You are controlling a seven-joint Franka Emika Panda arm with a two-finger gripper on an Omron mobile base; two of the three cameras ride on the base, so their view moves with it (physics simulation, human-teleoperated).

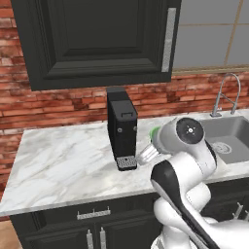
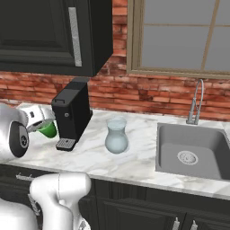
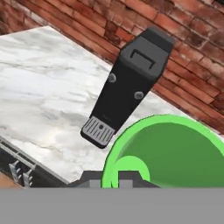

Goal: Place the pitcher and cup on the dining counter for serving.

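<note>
Gripper [image 3: 118, 177] clamped tight on the rim of the green cup [image 3: 170, 153], held tilted in the air above the marble counter [image 1: 63, 165], just beside the black coffee machine [image 2: 72, 112] at its 9 o'clock in the right base view. Glassy pitcher [image 2: 117, 136] upright on the same counter at the machine's 3 o'clock, between it and the sink [image 2: 193, 150]. Brick wall [image 2: 148, 96] and dark wall cabinet [image 1: 97, 39] behind.

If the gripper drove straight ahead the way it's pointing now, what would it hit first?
The gripper, shut on the green cup, points toward the black coffee machine on the marble counter. Most likely the cup would meet the machine's front first, though depth is hard to judge.
</note>
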